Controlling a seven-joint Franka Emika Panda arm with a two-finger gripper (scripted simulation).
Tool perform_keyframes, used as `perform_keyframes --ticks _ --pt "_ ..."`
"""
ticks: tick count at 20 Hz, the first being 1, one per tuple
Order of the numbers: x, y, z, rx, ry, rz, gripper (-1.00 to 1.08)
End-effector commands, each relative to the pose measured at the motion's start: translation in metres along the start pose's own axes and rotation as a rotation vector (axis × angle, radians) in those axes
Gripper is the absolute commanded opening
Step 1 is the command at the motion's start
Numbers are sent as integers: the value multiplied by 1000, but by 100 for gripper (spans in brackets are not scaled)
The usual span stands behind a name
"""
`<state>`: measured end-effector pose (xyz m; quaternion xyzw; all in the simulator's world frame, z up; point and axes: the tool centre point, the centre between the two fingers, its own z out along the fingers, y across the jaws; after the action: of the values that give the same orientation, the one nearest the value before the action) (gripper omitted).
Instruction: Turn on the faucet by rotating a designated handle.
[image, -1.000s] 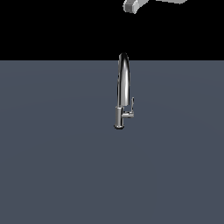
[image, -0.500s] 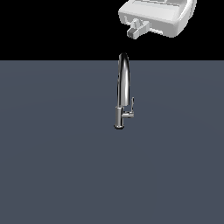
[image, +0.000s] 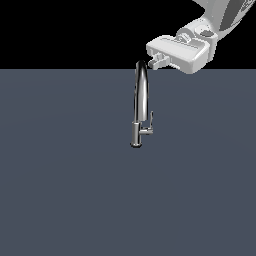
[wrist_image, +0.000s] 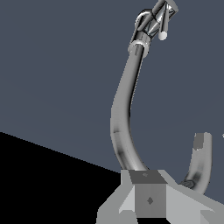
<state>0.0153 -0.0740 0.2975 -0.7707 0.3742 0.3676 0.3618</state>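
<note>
While hovering beside the faucet (image: 141, 102) arch, end effector (image: 156, 61) empty, finger spread unclear.

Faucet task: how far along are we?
Done: the gripper is near the top of the faucet's arch. In hand: nothing; it hangs high above the handle, no contact. Left: descend to the handle, engage it, rotate. No water shows.

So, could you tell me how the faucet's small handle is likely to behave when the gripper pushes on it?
The handle looks like stiff polished metal, so it will probably swing about its stub without bending. Its shiny, thin surface may let a finger slip off. The faucet stands upright on a short base, apparently fixed, so it likely will not tip. The gripper is apart from the handle.
</note>
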Motion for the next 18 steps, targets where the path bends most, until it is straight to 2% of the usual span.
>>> perform_keyframes --ticks 1,12,18 --pt "20 -1 2 47 -48 43 -100" --pt "110 1 24 269 -268 250 -100" --pt "146 6 40 362 -360 338 -100"
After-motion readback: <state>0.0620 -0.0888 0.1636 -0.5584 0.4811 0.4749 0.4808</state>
